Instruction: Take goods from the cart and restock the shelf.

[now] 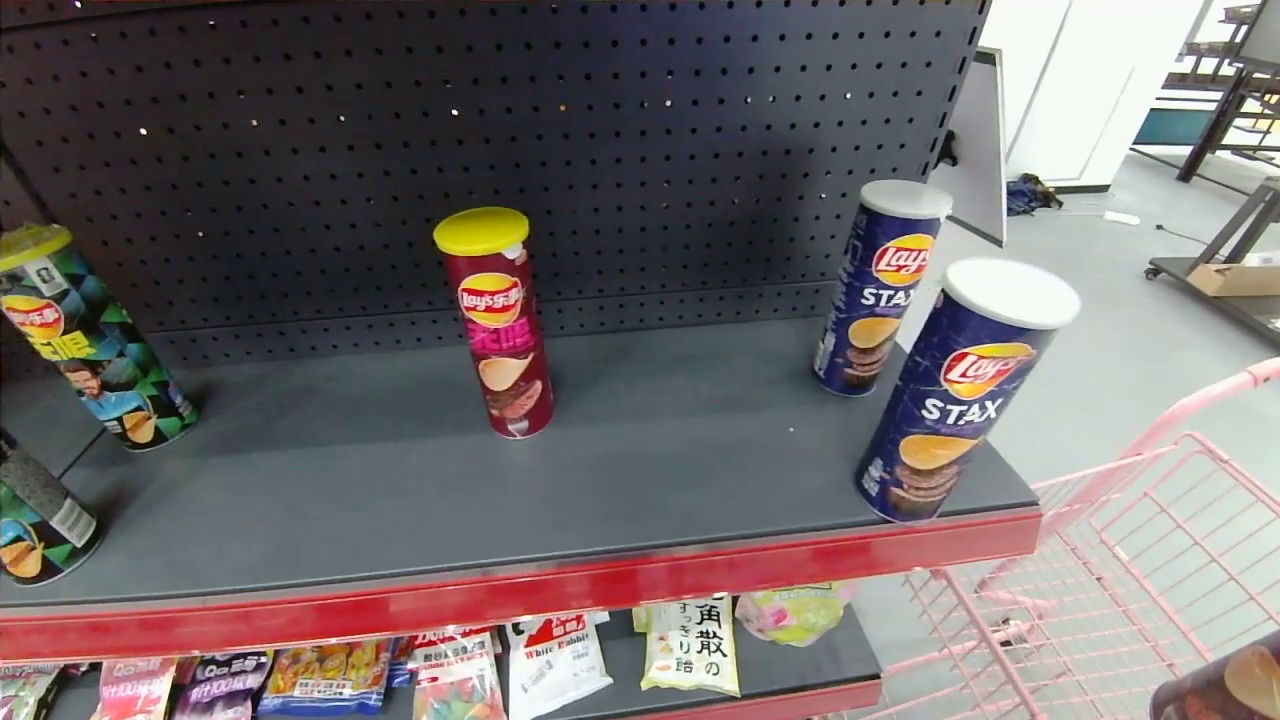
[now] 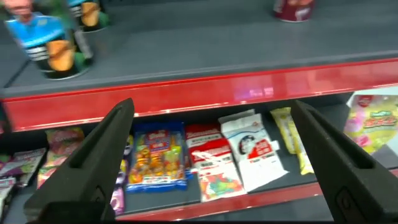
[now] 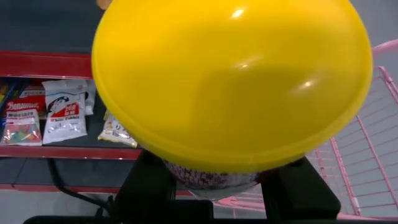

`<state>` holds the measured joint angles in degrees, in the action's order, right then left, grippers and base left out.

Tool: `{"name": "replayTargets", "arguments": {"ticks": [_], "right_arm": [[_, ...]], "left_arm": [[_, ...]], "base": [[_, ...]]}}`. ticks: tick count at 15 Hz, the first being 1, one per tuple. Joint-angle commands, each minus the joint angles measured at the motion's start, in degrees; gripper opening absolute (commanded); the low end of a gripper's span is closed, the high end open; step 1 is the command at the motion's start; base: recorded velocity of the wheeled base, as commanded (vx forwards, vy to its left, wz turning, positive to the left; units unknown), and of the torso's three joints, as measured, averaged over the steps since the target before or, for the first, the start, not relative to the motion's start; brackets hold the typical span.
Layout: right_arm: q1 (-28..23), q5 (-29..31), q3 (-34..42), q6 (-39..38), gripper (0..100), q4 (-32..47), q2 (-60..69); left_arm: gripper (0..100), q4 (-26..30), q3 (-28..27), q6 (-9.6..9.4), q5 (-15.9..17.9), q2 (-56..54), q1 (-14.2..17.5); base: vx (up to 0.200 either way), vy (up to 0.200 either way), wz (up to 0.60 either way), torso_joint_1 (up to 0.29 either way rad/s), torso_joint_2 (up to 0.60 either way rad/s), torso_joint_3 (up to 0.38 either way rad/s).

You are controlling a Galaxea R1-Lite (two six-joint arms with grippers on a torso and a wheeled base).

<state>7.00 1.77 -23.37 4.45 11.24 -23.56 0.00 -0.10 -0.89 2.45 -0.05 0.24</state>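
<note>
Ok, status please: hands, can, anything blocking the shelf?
Left hand open, empty. Right hand shut on yellow-lid can, by cart. Red can on shelf middle, gaps either side.

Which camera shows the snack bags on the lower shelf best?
The left wrist view: the snack bags lie spread in a row there. The head view crops them at its bottom edge; the right wrist view catches a few.

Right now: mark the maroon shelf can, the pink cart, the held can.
maroon shelf can (image 1: 497,330): head view, label middle.
pink cart (image 1: 1260,375): head view, top rail.
held can (image 3: 231,81): right wrist view, yellow lid.
</note>
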Motion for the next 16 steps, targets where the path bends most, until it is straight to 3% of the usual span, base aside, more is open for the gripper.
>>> {"name": "replayTargets", "arguments": {"ticks": [1, 5, 16], "right_arm": [[0.0, -0.2, 0.0, 0.0, 0, 0.0, 0.0], [0.0, -1.2, 0.1, 0.0, 0, 0.1, 0.0], [-0.3, -0.2, 1.4, 5.7, 0, 0.3, 2.3]], "left_arm": [[100, 0.0, 0.0, 0.01, 0.0, 0.0, 0.0], [100, 0.0, 0.0, 0.01, 0.0, 0.0, 0.0], [100, 0.0, 0.0, 0.01, 0.0, 0.0, 0.0]], "base": [[0.0, 0.2, 0.0, -0.002, 0.01, -0.002], [0.0, 0.2, 0.0, 0.004, 0.0, 0.001], [0.0, 0.0, 0.0, 0.0, 0.0, 0.0]]}}
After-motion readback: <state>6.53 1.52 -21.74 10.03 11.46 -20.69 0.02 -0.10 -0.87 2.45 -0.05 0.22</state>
